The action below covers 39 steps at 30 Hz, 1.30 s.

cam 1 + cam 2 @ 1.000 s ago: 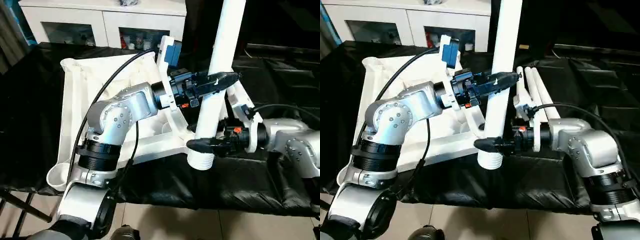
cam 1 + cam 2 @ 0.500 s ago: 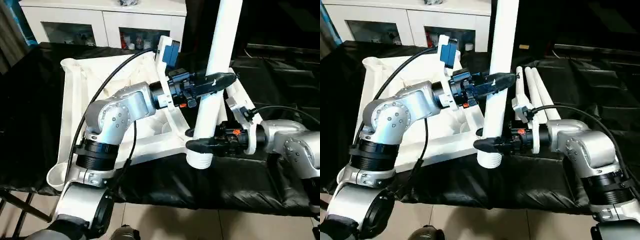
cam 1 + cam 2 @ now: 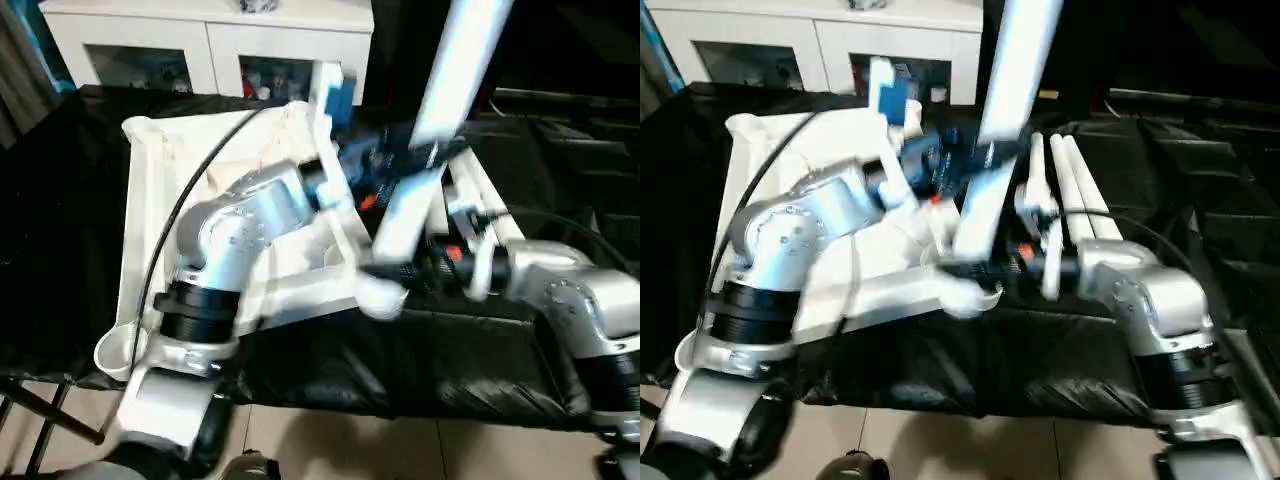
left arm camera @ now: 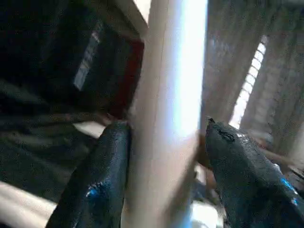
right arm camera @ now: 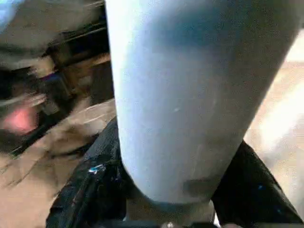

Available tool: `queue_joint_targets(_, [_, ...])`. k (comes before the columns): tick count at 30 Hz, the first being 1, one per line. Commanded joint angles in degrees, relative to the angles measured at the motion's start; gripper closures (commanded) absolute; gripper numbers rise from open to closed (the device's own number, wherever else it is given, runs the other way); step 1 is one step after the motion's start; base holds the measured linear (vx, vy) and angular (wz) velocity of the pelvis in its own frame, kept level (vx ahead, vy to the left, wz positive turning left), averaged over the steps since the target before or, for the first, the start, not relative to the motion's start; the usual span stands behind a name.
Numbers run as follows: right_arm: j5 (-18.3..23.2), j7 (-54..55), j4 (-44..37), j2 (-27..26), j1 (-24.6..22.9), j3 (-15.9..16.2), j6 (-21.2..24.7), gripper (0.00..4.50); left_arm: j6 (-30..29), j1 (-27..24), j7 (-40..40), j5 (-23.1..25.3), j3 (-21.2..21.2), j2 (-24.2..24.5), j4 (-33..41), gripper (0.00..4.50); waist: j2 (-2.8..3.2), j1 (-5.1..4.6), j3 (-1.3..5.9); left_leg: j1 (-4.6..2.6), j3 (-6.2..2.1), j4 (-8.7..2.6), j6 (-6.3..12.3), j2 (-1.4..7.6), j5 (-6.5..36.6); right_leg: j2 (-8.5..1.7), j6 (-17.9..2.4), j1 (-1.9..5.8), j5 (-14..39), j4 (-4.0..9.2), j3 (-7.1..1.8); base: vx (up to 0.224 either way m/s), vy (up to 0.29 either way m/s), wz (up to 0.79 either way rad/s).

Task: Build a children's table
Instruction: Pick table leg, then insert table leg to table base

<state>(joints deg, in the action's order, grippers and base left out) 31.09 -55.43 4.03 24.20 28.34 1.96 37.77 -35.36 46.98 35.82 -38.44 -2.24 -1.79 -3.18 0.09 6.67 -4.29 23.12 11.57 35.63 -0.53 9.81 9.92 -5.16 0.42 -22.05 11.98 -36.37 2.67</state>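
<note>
Motion everywhere right now: the leg [image 3: 440,140] that stood almost upright a second ago is tipped over, top leaning toward the upper right of the frame, ribbed foot swinging left and slightly up toward the near edge of the tabletop [image 3: 150,200]. Both arms are blurred with it, so this is a live reorientation, not a pause.

Left gripper [image 4: 164,156] sits on the shaft high up, centre of the head views. From its wrist camera one black finger [image 4: 102,175] lies against one side of the tube, while the other stands just off the far side with a sliver of gap. That reads as a loosened hold, guiding rather than clamping. Right gripper [image 5: 166,190] is lower down, near the foot, and its wrist camera shows the fat white tube seated between both dark fingers: that one looks clenched on the leg and doing the carrying.

Tabletop lies underside-up on the black cloth [image 3: 420,370], left half of the frame, ribs showing, one round corner socket [image 3: 118,350] at the lower left. Spare legs [image 3: 1075,190] lie side by side on the cloth, right of centre. White cabinet [image 3: 200,40] across the top edge.

My read: the foot is being swung toward a socket, so insertion comes next, and alignment is what matters with one hand slack.
</note>
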Motion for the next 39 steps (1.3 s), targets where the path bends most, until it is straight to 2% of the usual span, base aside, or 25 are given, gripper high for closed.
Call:
queue_joint_targets(1, [-1.8, 5.6, 1.8, -1.0, -1.0, -2.5, -1.2, 2.58, 3.1, 0.0, -3.8, 1.8, -0.7, -1.0, 2.1, 1.75, -0.74, 0.09, 5.19, -1.84, -1.67, -3.84, 0.84, 3.36, 5.3, -3.79, -16.0, 2.49, 1.4, 3.73, -2.04, 0.000, 0.000, 0.00])
queue_joint_targets(6, [-4.2, 15.8, 4.3, -5.5, -1.6, -6.2, -7.6, 2.58, 5.8, -1.2, -7.1, 5.5, 0.5, -1.5, 3.4, 1.75, -0.58, -0.25, 5.10, -1.81, -1.70, -4.06, 0.15, 3.21, 6.2, -3.52, -14.1, 2.40, 3.4, 3.95, -2.00, 0.000, 0.000, 0.00])
queue_joint_targets(8, [-5.8, 19.2, 4.6, -6.8, -2.1, -6.9, -10.7, 2.58, 6.2, -1.7, -6.8, 7.7, 1.9, -0.1, 3.0, 1.75, -0.05, -0.38, 5.04, -1.85, -1.73, -4.17, -0.59, 3.22, 6.5, -3.42, -13.3, 2.12, 3.7, 4.13, -2.04, 0.000, 0.000, 0.00])
queue_joint_targets(10, [-7.5, 23.0, 4.4, -8.3, -2.7, -7.9, -13.5, 2.58, 7.7, -3.0, -6.5, 11.0, 3.8, 2.1, 2.3, 1.75, -0.06, -0.40, 5.04, -1.82, -1.85, -4.30, -0.85, 3.19, 6.9, -3.39, -12.3, 2.09, 4.2, 4.13, -2.04, 0.000, 0.000, 0.00])
queue_joint_targets(12, [-8.2, 26.0, 1.8, -8.9, -4.1, -8.4, -10.9, 2.58, 11.2, -6.7, -10.8, 17.7, 4.8, 4.9, 2.1, 1.75, 0.03, -0.70, 5.06, -1.85, -1.84, -4.42, -1.04, 3.09, 7.2, -3.14, -11.6, 2.27, 3.5, 4.01, -2.05, 0.000, 0.000, 0.00])
queue_joint_targets(16, [-11.2, 29.9, -4.2, -9.3, -7.3, -7.8, -10.2, 2.58, 13.8, -14.5, -18.0, 23.4, 2.5, 7.0, 3.4, 1.75, 0.10, -0.96, 5.39, -1.65, -1.97, -4.40, -0.45, 3.18, 6.1, -3.15, -10.2, 2.48, 1.6, 3.83, -2.03, 0.000, 0.000, 0.00])
queue_joint_targets(18, [-14.3, 31.8, -8.7, -8.8, -10.6, -5.8, -10.6, 2.58, 16.2, -21.5, -20.4, 27.0, 1.5, 8.9, 6.0, 1.75, -0.65, -1.34, 5.11, -1.57, -1.97, -4.68, -0.55, 3.37, 7.0, -3.03, -9.4, 2.24, 3.9, 4.30, -2.02, 0.000, 0.000, 0.00])
queue_joint_targets(19, [-15.1, 32.4, -10.1, -8.7, -11.9, -4.9, -10.5, 2.58, 17.1, -24.1, -21.7, 28.4, 1.0, 9.2, 7.0, 1.75, 0.02, -1.56, 4.96, -1.79, -1.99, -4.95, -1.36, 3.43, 9.7, -3.15, -8.8, 1.87, 8.0, 4.58, -2.09, 0.000, 0.000, 0.00])
queue_joint_targets(20, [-16.0, 33.2, -11.1, -8.7, -13.1, -3.9, -10.8, 2.58, 17.3, -26.5, -22.7, 29.2, 0.6, 9.4, 8.0, 1.75, -0.67, -1.74, 4.79, -1.85, -1.80, -5.00, -1.48, 3.38, 10.7, -3.00, -8.6, 1.73, 9.3, 4.88, -2.16, 0.000, 0.000, 0.00])
queue_joint_targets(21, [-16.0, 33.4, -11.7, -9.0, -14.0, -3.3, -10.8, 2.58, 17.5, -28.1, -23.3, 30.0, 0.6, 9.6, 8.8, 1.75, -0.45, -1.59, 4.73, -1.89, -1.96, -5.08, -1.82, 3.48, 11.4, -3.20, -8.5, 1.68, 10.5, 4.84, -2.18, 0.000, 0.000, 0.00])
queue_joint_targets(24, [-16.2, 34.3, -12.8, -10.2, -16.3, -1.3, -11.1, 2.58, 18.9, -32.8, -26.0, 33.7, 2.2, 10.1, 11.2, 1.75, -1.12, -1.80, 4.17, -2.09, -2.16, -5.73, -3.16, 3.73, 16.5, -3.25, -6.4, 0.89, 17.4, 5.80, -2.35, 0.000, 0.000, 0.00])
queue_joint_targets(26, [-17.2, 34.7, -12.8, -10.6, -16.8, -0.3, -11.8, 2.58, 19.1, -33.8, -27.6, 35.2, 3.1, 10.0, 12.0, 1.75, -0.84, -1.74, 4.05, -2.48, -2.26, -5.91, -4.34, 3.69, 19.2, -3.17, -5.4, 0.43, 19.4, 5.98, -2.41, 0.000, 0.000, 0.00])
queue_joint_targets(27, [-17.9, 35.1, -12.1, -11.0, -16.8, 0.2, -12.3, 2.58, 18.9, -33.9, -28.8, 36.1, 3.8, 9.7, 12.0, 1.75, -1.40, -1.67, 3.88, -0.83, -3.61, -6.77, -3.03, 3.20, 19.9, -3.50, -5.7, 1.65, 19.0, 5.28, -0.97, 0.000, 0.000, 0.00])
queue_joint_targets(28, [-18.4, 35.4, -12.0, -11.4, -16.8, 0.3, -12.4, 2.58, 19.1, -34.0, -29.1, 36.4, 3.9, 9.6, 12.0, 1.75, -0.21, -1.98, 4.24, 0.10, -5.64, -7.43, -1.22, 2.74, 21.7, -3.09, -6.2, 2.43, 17.1, 4.76, 1.47, -0.026, -0.014, 0.36])
queue_joint_targets(29, [-18.2, 35.2, -12.1, -12.0, -16.9, 0.7, -12.5, 2.58, 18.2, -33.7, -29.1, 35.4, 3.6, 9.0, 12.1, 1.75, 0.08, -2.86, 4.43, -0.20, -8.15, -7.44, -1.14, 3.47, 22.9, -2.61, -7.9, 2.39, 11.6, 3.96, 2.42, -0.026, -0.014, 0.36])
queue_joint_targets(30, [-18.2, 35.1, -12.2, -12.1, -17.0, 0.8, -12.5, 2.58, 18.0, -33.6, -29.1, 35.1, 3.5, 8.8, 12.1, 1.75, 0.82, -3.03, 4.57, -0.52, -9.54, -7.81, -1.50, 4.00, 24.6, -1.97, -8.8, 2.60, 9.5, 3.31, 3.00, -0.017, -0.035, 0.53])
queue_joint_targets(31, [-18.8, 35.3, -12.3, -12.2, -17.1, 1.3, -12.6, 2.58, 17.4, -33.5, -28.8, 34.4, 3.2, 8.4, 12.0, 1.75, 1.95, -4.06, 4.34, -1.10, -13.06, -9.19, -2.19, 5.13, 29.7, -0.23, -9.4, 2.38, 7.8, 1.16, 3.72, -0.008, -0.073, 0.53])
queue_joint_targets(32, [-19.4, 35.5, -12.3, -12.1, -17.1, 1.6, -12.9, 2.58, 16.0, -33.3, -28.4, 33.3, 2.7, 8.0, 12.0, 1.75, 2.07, -4.64, 3.93, -1.81, -16.11, -10.36, -2.14, 5.70, 34.2, 0.77, -9.4, 1.58, 9.3, -1.16, 3.30, -0.008, -0.073, 0.53])
queue_joint_targets(33, [-19.7, 36.2, -12.3, -12.3, -17.3, 1.8, -12.8, 2.58, 15.5, -33.2, -28.3, 33.6, 2.7, 8.1, 11.9, 1.75, 2.19, -4.70, 3.81, -1.80, -17.11, -10.70, -2.03, 5.11, 35.5, 0.82, -9.2, 1.47, 9.7, -1.80, 2.67, -0.005, -0.117, 0.59])
queue_joint_targets(34, [-19.1, 37.1, -12.1, -13.1, -17.5, 1.0, -12.5, 2.58, 15.6, -32.7, -28.4, 34.2, 2.7, 8.2, 11.6, 1.75, 1.57, -4.51, 3.42, -0.23, -17.43, -11.33, -2.11, 2.21, 37.1, 0.32, -10.8, 2.18, 9.8, -1.17, 1.62, -0.002, -0.173, 0.58])
queue_joint_targets(35, [-18.2, 38.0, -12.1, -14.0, -17.7, -0.1, -12.0, 2.58, 15.8, -32.3, -28.4, 34.3, 2.7, 8.3, 11.3, 1.75, -0.06, -4.36, 2.67, -1.18, -12.14, -6.80, -2.85, 3.08, 37.1, -2.75, -11.3, 0.52, 14.5, 4.30, -1.34, -0.002, -0.173, 0.58])
queue_joint_targets(36, [-17.9, 38.8, -12.2, -14.4, -17.8, -0.7, -11.6, 2.58, 15.8, -32.2, -28.5, 34.4, 2.6, 8.3, 11.4, 1.75, -0.69, -3.29, 2.76, -0.84, -9.18, -3.49, -3.72, -0.10, 31.7, -5.65, -9.9, 0.23, 24.7, 7.81, -3.03, -0.005, -0.198, 0.33])
queue_joint_targets(37, [-18.1, 39.7, -12.6, -14.5, -17.8, -0.8, -11.3, 2.58, 15.6, -32.0, -28.6, 34.5, 2.5, 8.3, 11.5, 1.75, -3.19, 0.00, 4.12, 2.71, -6.90, 2.65, 0.56, -0.75, 4.2, -10.37, 1.4, 4.58, 40.0, 9.26, -6.92, 0.037, -0.165, -0.07])
queue_joint_targets(38, [-18.3, 39.9, -12.7, -14.5, -17.8, -0.7, -11.2, 2.58, 15.5, -32.0, -28.7, 34.6, 2.5, 8.4, 11.6, 1.75, -3.19, 0.00, 4.12, 2.71, -6.90, 2.65, 0.56, -0.75, 4.2, -10.37, 1.4, 4.58, 40.0, 9.26, -6.92, 0.037, -0.165, -0.07])
queue_joint_targets(39, [-18.3, 39.9, -13.4, -14.7, -17.9, -0.5, -11.3, 2.58, 15.7, -31.7, -29.0, 35.0, 2.5, 8.8, 11.3, 1.75, -2.34, 2.16, 4.80, 4.59, -7.96, 4.37, 3.65, -0.41, 4.0, -12.35, 6.4, 5.16, 25.7, 7.08, -9.02, 0.042, -0.095, -0.10])
